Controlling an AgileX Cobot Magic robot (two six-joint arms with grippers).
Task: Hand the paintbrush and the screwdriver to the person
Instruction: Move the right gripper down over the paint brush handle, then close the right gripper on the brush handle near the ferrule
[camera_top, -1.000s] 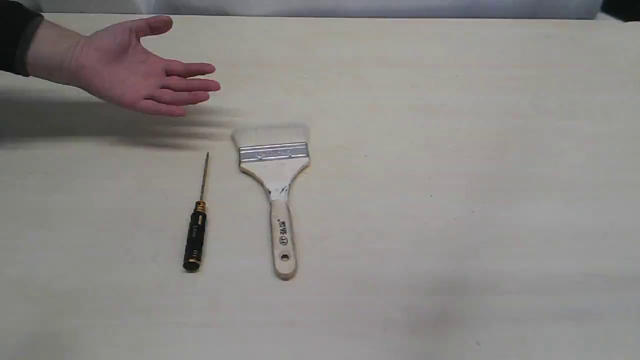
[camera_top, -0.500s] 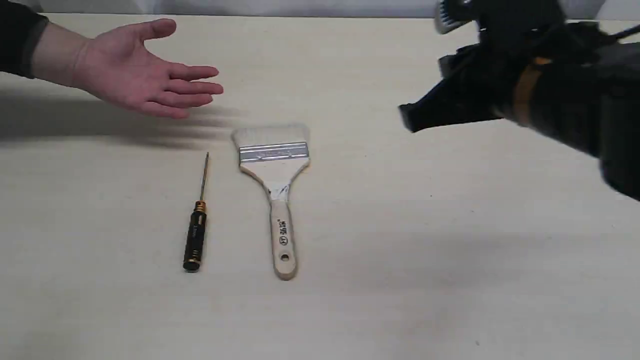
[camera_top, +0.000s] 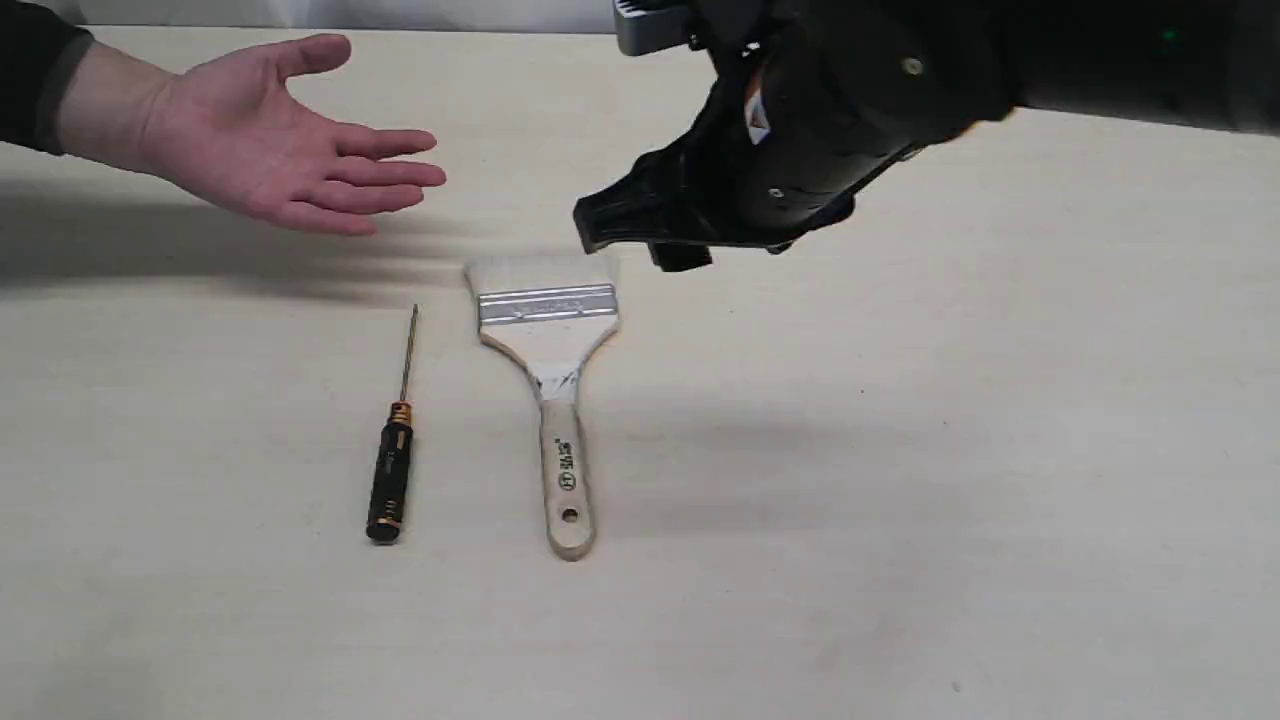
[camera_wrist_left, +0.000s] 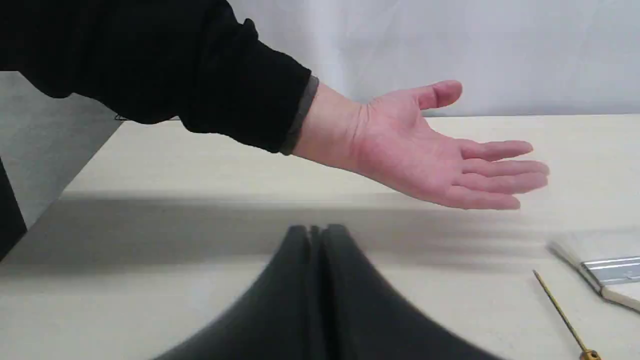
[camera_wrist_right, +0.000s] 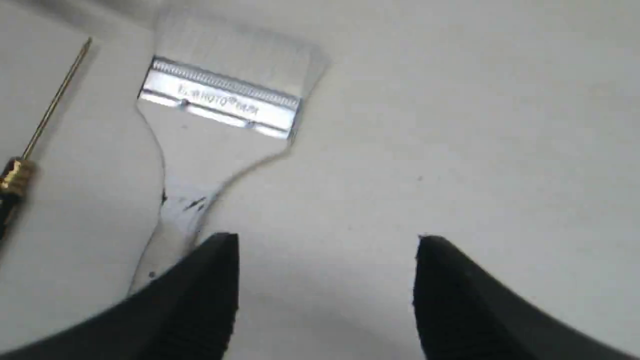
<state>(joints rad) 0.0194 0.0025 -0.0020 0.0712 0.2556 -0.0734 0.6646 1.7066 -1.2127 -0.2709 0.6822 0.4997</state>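
Observation:
The paintbrush (camera_top: 548, 335) lies flat at the table's middle, bristles pointing far, wooden handle near. Left of it the screwdriver (camera_top: 390, 470) lies parallel, black handle near, shaft far. The person's open hand (camera_top: 265, 140) hovers palm up at the far left. My right gripper (camera_top: 635, 235) hangs open above the table just right of the bristles, touching nothing. In the right wrist view its open fingers (camera_wrist_right: 215, 280) frame bare table beside the paintbrush (camera_wrist_right: 220, 95) and screwdriver (camera_wrist_right: 50, 100). My left gripper (camera_wrist_left: 315, 231) is shut and empty, facing the hand (camera_wrist_left: 425, 150); it is outside the exterior view.
The pale wooden table (camera_top: 950, 450) carries only the two tools. A light wall runs behind its far edge (camera_top: 450, 28). The hand casts a dark shadow (camera_top: 200, 250) on the table near the screwdriver's tip.
My right arm swept in from the right edge and now hangs over the table beside the brush's bristles. The hand, brush and screwdriver have stayed put.

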